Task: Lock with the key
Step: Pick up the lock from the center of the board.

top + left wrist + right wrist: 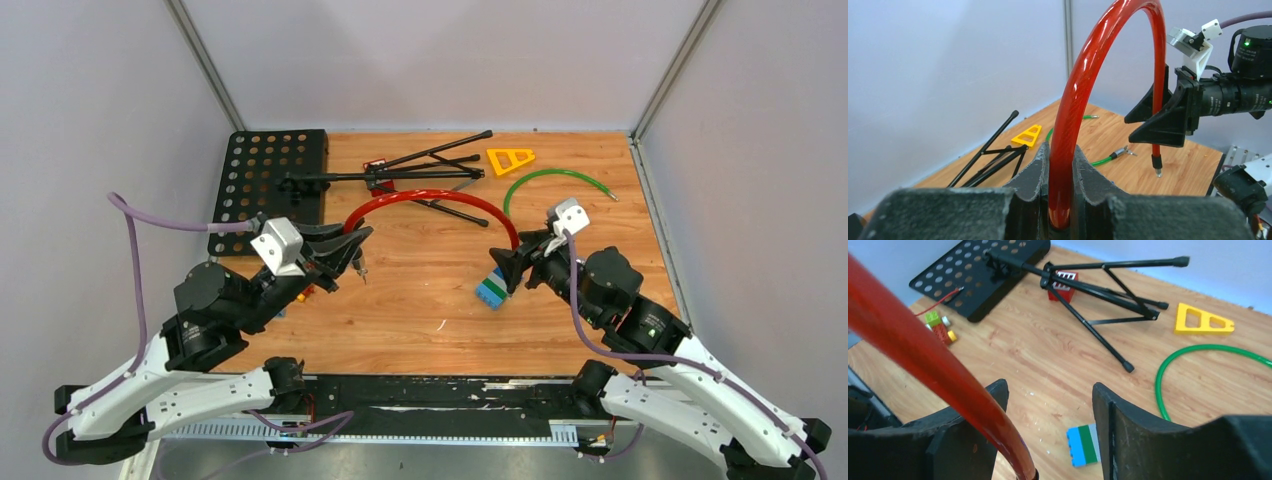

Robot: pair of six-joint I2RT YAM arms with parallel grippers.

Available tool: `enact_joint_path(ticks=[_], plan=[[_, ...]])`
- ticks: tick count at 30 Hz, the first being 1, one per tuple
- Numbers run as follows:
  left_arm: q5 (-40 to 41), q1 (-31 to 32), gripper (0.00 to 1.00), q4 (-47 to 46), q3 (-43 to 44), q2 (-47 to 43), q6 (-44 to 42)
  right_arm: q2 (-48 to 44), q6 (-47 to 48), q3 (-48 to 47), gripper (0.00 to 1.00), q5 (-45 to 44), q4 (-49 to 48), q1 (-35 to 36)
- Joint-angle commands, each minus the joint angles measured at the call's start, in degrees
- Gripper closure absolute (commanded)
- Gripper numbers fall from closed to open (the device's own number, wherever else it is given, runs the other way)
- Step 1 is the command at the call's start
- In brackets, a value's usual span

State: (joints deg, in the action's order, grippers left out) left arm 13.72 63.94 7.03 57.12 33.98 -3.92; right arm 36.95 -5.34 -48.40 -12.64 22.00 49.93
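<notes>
Left gripper (1060,152) clamped on red cable lock (430,197) (one end only). Cable arcs up and over toward the blue-green brick (491,289); right gripper (1049,386) above that brick, jaws spread, cable's free end hanging between them.

**Red cable's ends in sight**

The red cable (1083,100) sinks between the clamped fingers of the left gripper (1062,155), and its lower end sticks out past them. In the right wrist view the cable runs off the top-left corner and the bottom edge. From above, the right gripper (505,272) half covers the toy block (490,293).
</notes>
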Motion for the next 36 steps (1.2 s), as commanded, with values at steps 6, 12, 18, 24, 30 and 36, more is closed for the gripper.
enact_joint_path(ticks=[6,12,18,24,30,36], plan=[[-2.8,-0.2,1.0,-5.2,2.0,-1.7,2.1,2.9,3.7,-0.7,0.7,-4.4,-8.7,-0.1],[-1.3,-0.2,1.0,-5.5,1.1,-2.2,1.7,5.9,2.0,-4.7,0.74,-0.5,-3.3,-0.1],[0.9,-0.2,1.0,-8.9,-1.4,-3.7,2.5,6.4,-1.8,-6.5,1.0,-0.5,-1.5,-0.1],[-1.6,-0.2,1.0,-21.0,-10.0,-8.7,5.2,8.3,-17.3,-10.4,1.0,-1.9,-6.3,-0.1],[-6.0,-0.2,1.0,-33.5,-18.8,-12.7,8.4,10.0,-32.2,-8.2,1.0,1.3,-24.9,0.1],[-12.5,-0.2,1.0,-46.8,-25.6,-14.2,11.0,14.0,-47.4,-14.6,1.0,-3.6,-22.2,1.2]])
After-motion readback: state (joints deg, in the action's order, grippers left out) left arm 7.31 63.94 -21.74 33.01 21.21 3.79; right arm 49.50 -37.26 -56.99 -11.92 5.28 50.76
